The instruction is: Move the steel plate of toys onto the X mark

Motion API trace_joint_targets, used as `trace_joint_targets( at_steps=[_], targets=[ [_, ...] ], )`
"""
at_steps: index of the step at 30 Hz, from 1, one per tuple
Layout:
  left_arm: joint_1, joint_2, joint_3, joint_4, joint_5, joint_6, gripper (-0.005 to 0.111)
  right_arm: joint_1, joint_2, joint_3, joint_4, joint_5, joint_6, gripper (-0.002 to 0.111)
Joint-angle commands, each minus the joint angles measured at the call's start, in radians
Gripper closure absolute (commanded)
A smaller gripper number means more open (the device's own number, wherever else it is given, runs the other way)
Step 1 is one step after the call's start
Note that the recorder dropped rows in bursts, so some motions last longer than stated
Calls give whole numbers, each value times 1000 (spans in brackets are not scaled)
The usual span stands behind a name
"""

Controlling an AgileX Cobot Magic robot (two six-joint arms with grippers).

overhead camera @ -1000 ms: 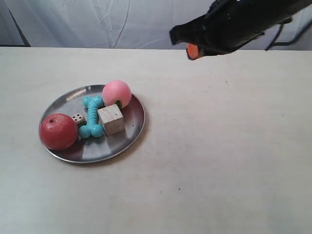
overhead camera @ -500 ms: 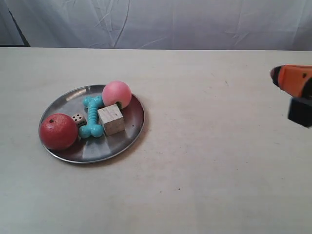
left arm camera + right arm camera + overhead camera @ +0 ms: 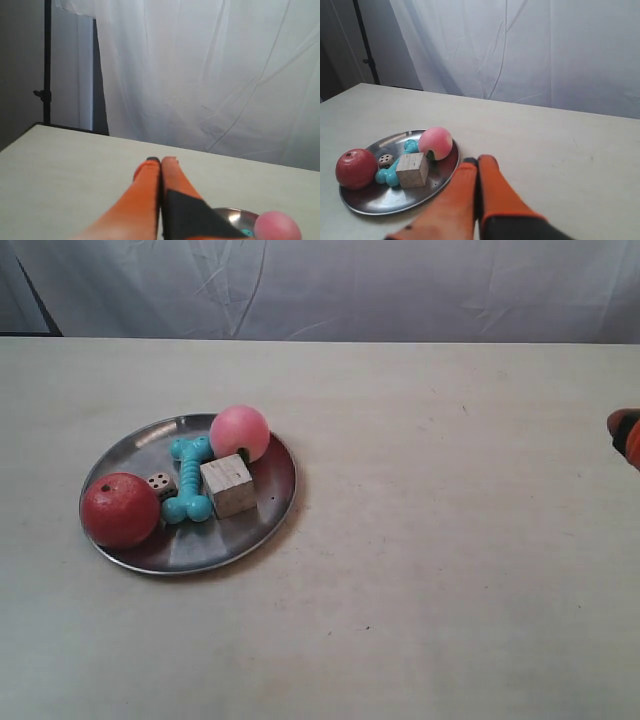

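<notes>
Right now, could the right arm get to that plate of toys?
Probably yes: only bare table lies between the right gripper and the steel plate, though it is shut and would need opening.

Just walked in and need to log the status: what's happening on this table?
Nothing is being handled right now. The steel plate sits on the table holding the red ball, pink ball, turquoise bone, wooden cube and die. The left gripper and right gripper are both shut on nothing, clear of the plate. No X mark can be made out.
</notes>
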Motion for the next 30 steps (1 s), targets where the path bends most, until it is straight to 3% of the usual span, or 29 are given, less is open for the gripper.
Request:
trace_joint_targets(
  at_steps=[1, 6, 12, 30],
  targets=[
    [0, -6, 5, -88, 20, -14, 107, 0, -6, 7, 31, 3, -1, 108],
    [-2, -6, 5, -99, -23, -14, 107, 0, -6, 7, 105, -1, -1, 108],
    [-29, -6, 5, -95, -36, -12, 107, 0, -6, 7, 107, -3, -1, 108],
    [-29, -6, 5, -103, -46, -14, 107, 0, -6, 7, 107, -5, -1, 108]
  ],
)
